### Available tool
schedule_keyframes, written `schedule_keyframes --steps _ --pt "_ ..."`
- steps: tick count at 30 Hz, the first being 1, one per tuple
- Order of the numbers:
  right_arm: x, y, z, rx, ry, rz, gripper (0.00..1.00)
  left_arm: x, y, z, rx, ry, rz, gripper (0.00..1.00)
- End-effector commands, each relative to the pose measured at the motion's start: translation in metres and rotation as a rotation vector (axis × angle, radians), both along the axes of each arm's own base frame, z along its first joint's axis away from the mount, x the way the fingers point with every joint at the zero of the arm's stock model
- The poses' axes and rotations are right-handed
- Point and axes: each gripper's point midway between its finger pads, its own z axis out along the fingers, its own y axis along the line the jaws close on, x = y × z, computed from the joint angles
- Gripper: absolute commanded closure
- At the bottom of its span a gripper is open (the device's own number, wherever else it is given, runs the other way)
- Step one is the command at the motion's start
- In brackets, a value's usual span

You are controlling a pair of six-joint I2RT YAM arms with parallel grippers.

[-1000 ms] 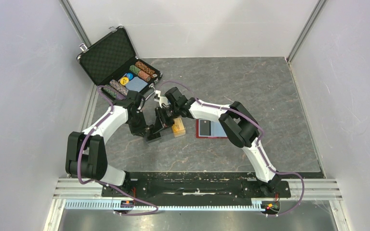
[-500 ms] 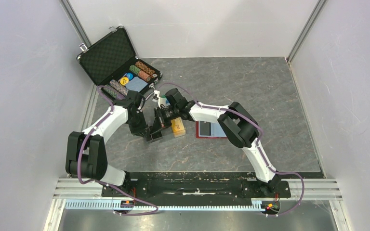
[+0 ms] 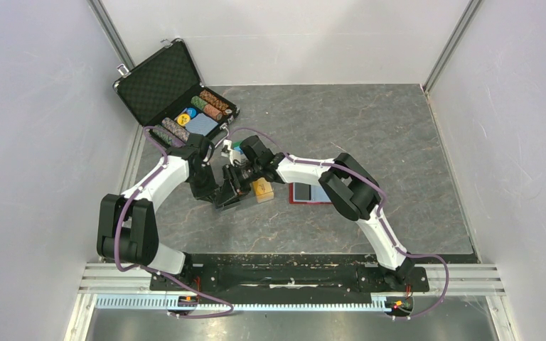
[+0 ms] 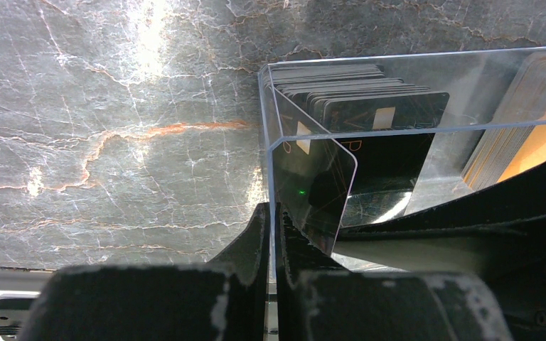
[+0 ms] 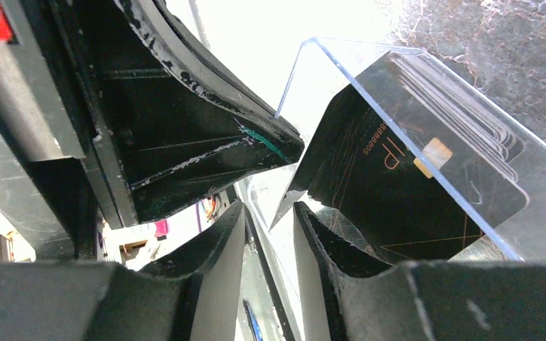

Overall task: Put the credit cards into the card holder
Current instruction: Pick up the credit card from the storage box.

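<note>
- At mid-table, left pincer (image 4: 274, 213) clamps the wall of a clear box (image 4: 462, 82), credit cards (image 4: 355, 99) standing inside.
- Just beside one leaning card's corner, right pincer (image 5: 269, 209) stands narrowly parted.

In the overhead view, the card holder (image 3: 295, 199) is covered at its 9 o'clock end by the right arm (image 3: 348, 186), and the left fingers (image 4: 252, 245) and right fingers (image 5: 313, 241) are hidden under the wrists. In the left wrist view, the clear box (image 4: 469, 78) and orange cards (image 4: 540, 135) are cut off at 3 o'clock. Contact between the right fingers and the dark card (image 5: 398, 185) cannot be told.
</note>
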Motion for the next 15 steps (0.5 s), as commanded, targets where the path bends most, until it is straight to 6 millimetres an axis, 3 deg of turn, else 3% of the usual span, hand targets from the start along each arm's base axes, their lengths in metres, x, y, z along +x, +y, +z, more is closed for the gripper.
schedule_keyframes --steps 1,5,10,15 --pt "0.004 0.003 0.022 0.048 -0.053 0.008 0.65 0.004 -0.018 -0.015 -0.064 0.012 -0.013 0.98" --pt "0.005 0.005 0.02 0.046 -0.05 0.006 0.65 0.004 -0.018 -0.015 -0.067 0.011 -0.015 0.98" --pt "0.008 0.002 0.001 -0.039 -0.055 -0.012 0.7 0.003 -0.018 -0.015 -0.064 0.011 -0.023 0.98" --pt "0.014 0.001 -0.005 -0.097 -0.091 -0.017 0.83 0.003 -0.016 -0.013 -0.056 0.007 -0.021 0.98"
